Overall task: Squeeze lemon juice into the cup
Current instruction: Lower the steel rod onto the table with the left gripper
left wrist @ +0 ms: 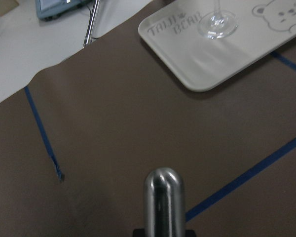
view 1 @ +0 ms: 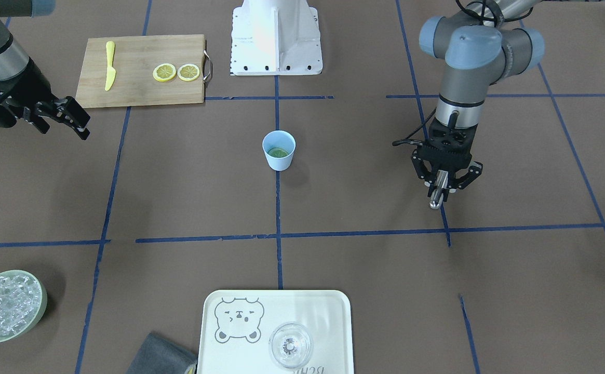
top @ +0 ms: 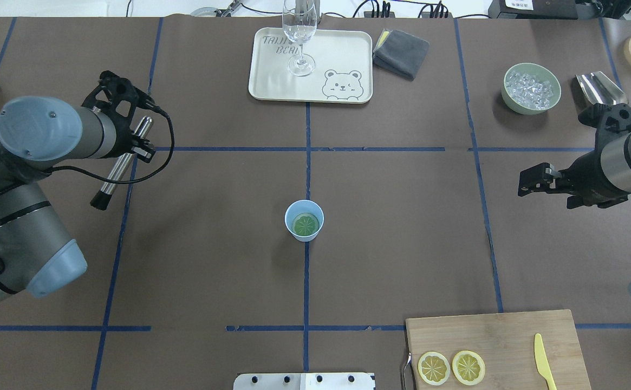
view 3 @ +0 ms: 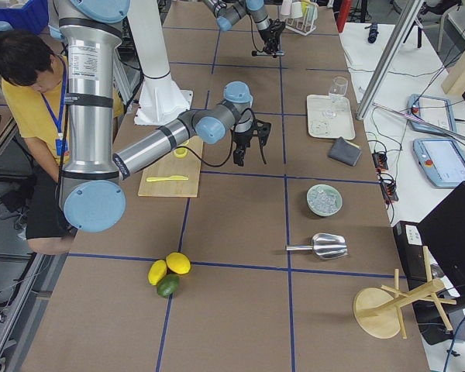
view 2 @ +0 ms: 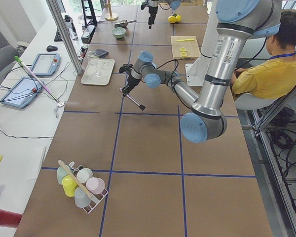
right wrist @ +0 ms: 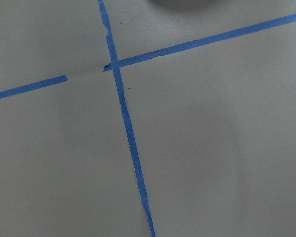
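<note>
lemon slice [top: 305, 223] lies flat inside the upright light-blue cup [top: 304, 234]; left gripper [top: 136, 142], well apart from it, clamps a steel muddler [top: 117, 173]; right gripper [view 1: 66, 117] has its jaws spread, holding nothing.

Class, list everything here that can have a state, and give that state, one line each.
Lemon: flat inside cup.
Cup: upright.
Spare slices: flat on board.
Knife: lying on board.
Glass: upright on tray, empty.
Bowl: full of ice.
Left gripper: shut on rod.
Right gripper: open, empty.
</note>
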Controlling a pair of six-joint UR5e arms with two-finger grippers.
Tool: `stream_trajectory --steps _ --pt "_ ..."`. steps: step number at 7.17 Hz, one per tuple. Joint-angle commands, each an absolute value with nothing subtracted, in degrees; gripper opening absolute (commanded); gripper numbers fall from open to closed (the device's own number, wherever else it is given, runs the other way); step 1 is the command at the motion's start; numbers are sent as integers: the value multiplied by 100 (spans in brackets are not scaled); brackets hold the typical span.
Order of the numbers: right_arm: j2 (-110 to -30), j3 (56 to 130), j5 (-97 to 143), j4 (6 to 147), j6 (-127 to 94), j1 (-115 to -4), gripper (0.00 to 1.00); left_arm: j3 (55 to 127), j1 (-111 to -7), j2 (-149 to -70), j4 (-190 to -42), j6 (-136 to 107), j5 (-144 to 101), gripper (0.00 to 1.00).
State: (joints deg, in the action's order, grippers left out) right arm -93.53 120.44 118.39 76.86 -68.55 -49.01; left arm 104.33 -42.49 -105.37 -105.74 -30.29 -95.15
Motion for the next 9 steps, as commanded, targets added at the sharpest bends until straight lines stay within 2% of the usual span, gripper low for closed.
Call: stream_trajectory --steps 1,2,5,9 --pt "-9457 11971 11839 7532 -6829 -4948 100 10310 -5031 -9864 -10529 -3216 -10716 0" --pt "-9509 11892 11821 7532 -6768 -4948 100 10283 -5106 -9574 -10538 -3321 -11088 0" --pt "-9545 11856 11813 7532 -6627 -5018 100 9608 -5063 -9642 -10599 -4570 -11803 0" --pt "-9571 11874 11812 7523 -6636 -5019 100 9467 -5063 -9624 -10538 -4387 -11734 0"
